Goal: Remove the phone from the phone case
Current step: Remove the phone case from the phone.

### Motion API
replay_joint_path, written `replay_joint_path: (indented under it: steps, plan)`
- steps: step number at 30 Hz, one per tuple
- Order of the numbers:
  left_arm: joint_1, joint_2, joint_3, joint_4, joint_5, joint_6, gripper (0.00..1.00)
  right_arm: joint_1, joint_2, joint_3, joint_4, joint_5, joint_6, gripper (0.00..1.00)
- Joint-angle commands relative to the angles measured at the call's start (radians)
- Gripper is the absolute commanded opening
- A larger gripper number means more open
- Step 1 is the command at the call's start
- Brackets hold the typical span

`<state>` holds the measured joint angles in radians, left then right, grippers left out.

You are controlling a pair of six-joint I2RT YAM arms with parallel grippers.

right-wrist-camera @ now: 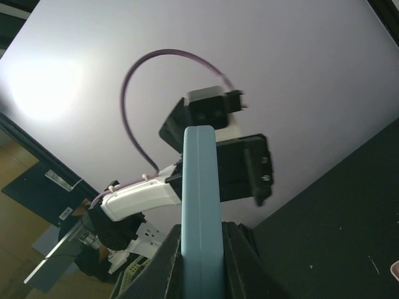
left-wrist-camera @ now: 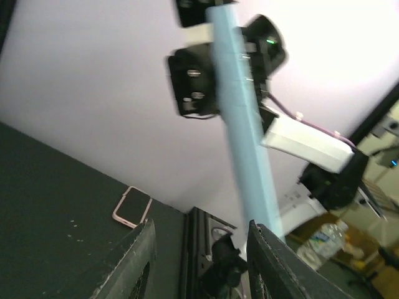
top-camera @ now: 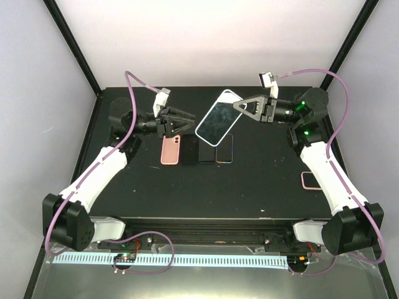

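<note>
A phone in a light blue case (top-camera: 218, 117) is held in the air over the back middle of the table, screen up. My right gripper (top-camera: 240, 107) is shut on its right end; in the right wrist view the case's edge (right-wrist-camera: 201, 205) stands clamped between my fingers. My left gripper (top-camera: 190, 118) is open beside the phone's left edge, apart from it. In the left wrist view the case (left-wrist-camera: 243, 118) rises past my open gripper (left-wrist-camera: 201, 265).
A pink phone (top-camera: 170, 149), a black one (top-camera: 189, 149) and two more (top-camera: 215, 149) lie side by side below the held phone. A pink-cased phone (top-camera: 310, 180) lies at the table's right edge and shows in the left wrist view (left-wrist-camera: 132, 207).
</note>
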<state>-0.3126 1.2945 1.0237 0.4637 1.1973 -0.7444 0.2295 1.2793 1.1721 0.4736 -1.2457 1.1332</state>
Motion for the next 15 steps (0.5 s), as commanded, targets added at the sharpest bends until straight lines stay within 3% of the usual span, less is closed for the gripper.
replay_joint_path:
  steps: [1,8,15]
  plan:
    - [-0.002,-0.066,0.018,0.079,0.138,-0.011,0.43,0.000,-0.033,0.012,0.004,-0.003,-0.034,0.01]
    - [-0.059,-0.086,0.003,0.087,0.177,-0.028,0.44,0.002,-0.036,-0.001,0.011,-0.004,-0.021,0.01]
    - [-0.067,-0.075,0.005,0.017,0.153,0.050,0.32,0.002,-0.044,-0.027,0.093,-0.020,0.062,0.01]
